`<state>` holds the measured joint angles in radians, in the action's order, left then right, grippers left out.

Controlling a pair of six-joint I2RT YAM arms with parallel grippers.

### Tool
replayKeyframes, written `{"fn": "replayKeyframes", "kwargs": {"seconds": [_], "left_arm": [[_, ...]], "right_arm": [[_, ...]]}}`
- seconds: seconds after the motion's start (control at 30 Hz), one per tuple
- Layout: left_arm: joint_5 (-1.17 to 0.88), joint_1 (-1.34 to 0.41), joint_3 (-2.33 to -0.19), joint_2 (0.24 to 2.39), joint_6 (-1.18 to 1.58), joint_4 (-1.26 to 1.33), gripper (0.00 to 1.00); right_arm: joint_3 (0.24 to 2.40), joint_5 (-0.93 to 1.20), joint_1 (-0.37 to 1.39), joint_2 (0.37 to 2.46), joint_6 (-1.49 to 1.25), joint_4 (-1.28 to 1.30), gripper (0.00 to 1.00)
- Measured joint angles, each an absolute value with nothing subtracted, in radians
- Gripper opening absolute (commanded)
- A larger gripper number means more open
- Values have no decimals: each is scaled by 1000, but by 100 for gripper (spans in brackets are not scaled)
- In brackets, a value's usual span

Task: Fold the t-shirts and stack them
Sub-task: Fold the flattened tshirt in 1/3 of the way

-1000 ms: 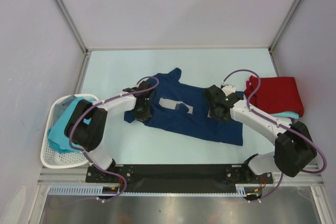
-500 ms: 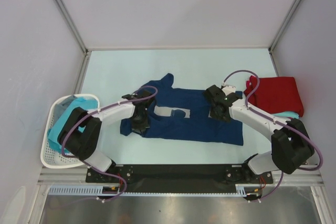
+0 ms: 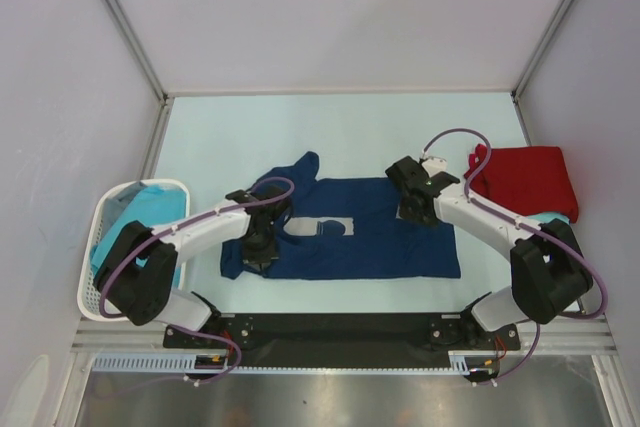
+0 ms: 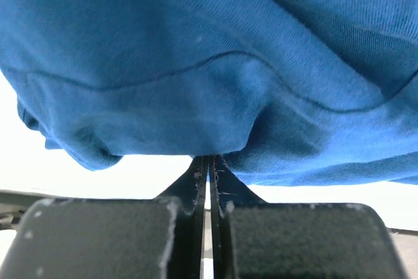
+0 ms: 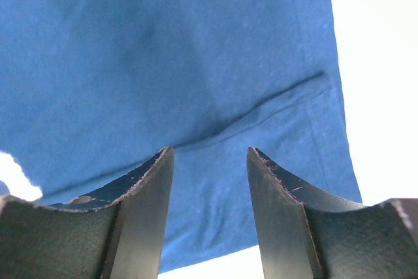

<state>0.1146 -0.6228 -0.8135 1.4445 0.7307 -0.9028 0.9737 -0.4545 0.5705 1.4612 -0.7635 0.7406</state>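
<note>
A navy t-shirt (image 3: 375, 247) with a pale grey chest print lies flat across the middle of the table. My left gripper (image 3: 262, 247) is over its left part. In the left wrist view its jaws are together, shut on a bunched fold of the navy t-shirt (image 4: 196, 63) at the left gripper's (image 4: 209, 157) tips. My right gripper (image 3: 414, 203) sits on the shirt's upper right part. It stands open, with flat navy t-shirt (image 5: 163, 50) cloth showing between the right gripper's (image 5: 209, 155) fingers. A folded red t-shirt (image 3: 525, 179) rests on a turquoise one (image 3: 548, 219) at the right.
A white perforated basket (image 3: 92, 297) stands at the left edge with a turquoise t-shirt (image 3: 140, 212) in it. Grey walls enclose the table on three sides. The arms' bases and a black rail run along the near edge.
My left gripper moved toward the near edge, dragging the navy t-shirt with it. The shirt has turned from slanted to lying straight and flatter.
</note>
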Motion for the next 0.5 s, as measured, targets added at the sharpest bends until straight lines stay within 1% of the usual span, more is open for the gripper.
{"fn": "replayKeyframes", "kwargs": {"seconds": [0.07,0.17,0.2,0.23,0.27,0.37,0.43,0.5], "left_arm": [[109,-628,-805,1441,736,-916,13],[113,-642,-809,1439,745,-932,26],[121,-647,-817,1436,745,-944,37],[128,-650,-828,1431,744,-952,42],[137,-653,-848,1420,742,-961,51],[181,-655,-950,1372,730,-962,64],[213,-655,-1016,1346,716,-934,65],[233,-647,-1069,1343,702,-896,64]], "right_arm": [[975,-454,567,1462,-757,736,54],[975,-450,567,1462,-750,731,54],[975,-448,566,1462,-747,728,54],[976,-447,566,1462,-746,727,54],[978,-446,566,1462,-742,724,54],[998,-446,565,1464,-730,721,54],[1016,-447,564,1466,-722,715,53],[1034,-444,560,1476,-703,697,48]]}}
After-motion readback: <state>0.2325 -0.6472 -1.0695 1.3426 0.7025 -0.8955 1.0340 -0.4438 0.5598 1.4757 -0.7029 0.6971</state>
